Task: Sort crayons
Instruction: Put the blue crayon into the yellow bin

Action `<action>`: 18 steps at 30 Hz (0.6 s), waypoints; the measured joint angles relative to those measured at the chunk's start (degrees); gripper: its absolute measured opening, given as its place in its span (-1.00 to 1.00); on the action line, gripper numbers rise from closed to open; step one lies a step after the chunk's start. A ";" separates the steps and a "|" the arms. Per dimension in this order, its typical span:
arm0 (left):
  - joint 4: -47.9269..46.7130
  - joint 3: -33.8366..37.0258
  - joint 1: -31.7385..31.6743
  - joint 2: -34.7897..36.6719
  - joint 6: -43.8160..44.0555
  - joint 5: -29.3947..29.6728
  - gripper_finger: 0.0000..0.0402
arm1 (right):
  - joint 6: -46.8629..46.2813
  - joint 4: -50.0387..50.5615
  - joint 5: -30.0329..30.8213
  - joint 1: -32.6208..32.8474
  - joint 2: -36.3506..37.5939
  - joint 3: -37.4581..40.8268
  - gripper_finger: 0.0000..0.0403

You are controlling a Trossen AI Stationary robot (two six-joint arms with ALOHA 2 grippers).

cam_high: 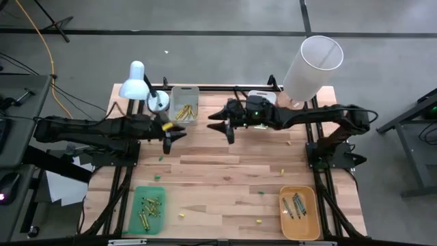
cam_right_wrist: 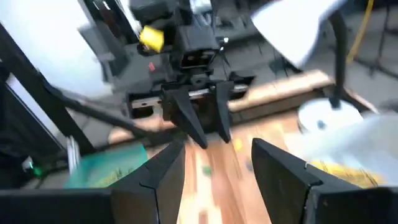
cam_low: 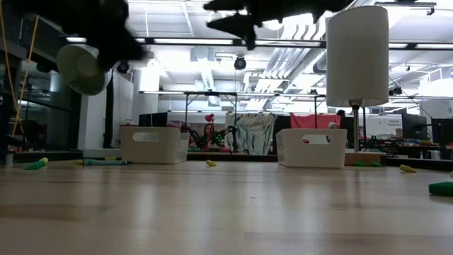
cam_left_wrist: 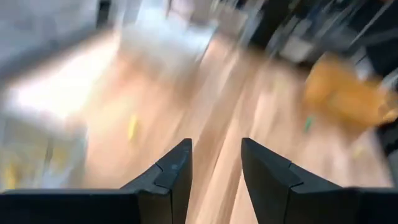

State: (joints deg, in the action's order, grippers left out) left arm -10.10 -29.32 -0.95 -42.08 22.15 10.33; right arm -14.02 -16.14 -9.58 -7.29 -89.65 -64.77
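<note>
bare wood tabletop [cam_low: 226, 212] up front, crayons sorted in green tray [cam_high: 148, 208], orange tray [cam_high: 299, 212] & grey bin [cam_high: 185, 104]; left gripper [cam_high: 172, 139] & right gripper [cam_high: 224, 128] hover mid-table, jaws spread, empty, between picks; next probably needs a loose crayon targeted.

We are seeing the desk [cam_high: 225, 178] showing pale wooden planks with a smooth, slightly glossy finish. The green tray [cam_high: 147, 210], orange tray [cam_high: 300, 212] and grey bin [cam_high: 185, 104] are looking like smooth plastic. The left pincer [cam_left_wrist: 214, 171] fingers are appearing as matt dark plastic. The lamp shade [cam_high: 135, 83] is looking glossy.
</note>
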 joint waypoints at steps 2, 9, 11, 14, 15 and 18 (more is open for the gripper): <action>-7.78 0.02 0.49 -2.41 4.97 0.39 -0.37 | 0.09 5.33 -0.01 -0.77 1.86 0.00 -0.12; -30.88 -3.78 -0.62 -17.77 16.61 0.83 -0.37 | 0.09 12.48 2.65 -1.20 3.87 -0.02 -0.12; -34.28 -5.82 -1.25 -22.24 15.79 1.50 -0.37 | -0.02 13.24 3.01 -1.20 3.87 -0.02 -0.12; -34.89 -7.45 -2.20 -27.59 12.07 2.30 -0.37 | -0.04 14.58 3.67 -1.20 3.78 -0.02 -0.12; -34.56 -7.80 -2.60 -29.08 11.18 2.32 -0.37 | -0.04 14.67 3.73 -1.20 3.76 -0.02 -0.12; -33.91 -8.02 -3.98 -33.05 9.69 2.48 -0.37 | -0.13 14.68 3.78 -1.20 3.76 -0.02 -0.12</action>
State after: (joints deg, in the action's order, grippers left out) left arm -44.01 -37.34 -4.93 -75.13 31.84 12.81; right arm -14.15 -1.47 -5.80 -8.49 -85.89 -64.79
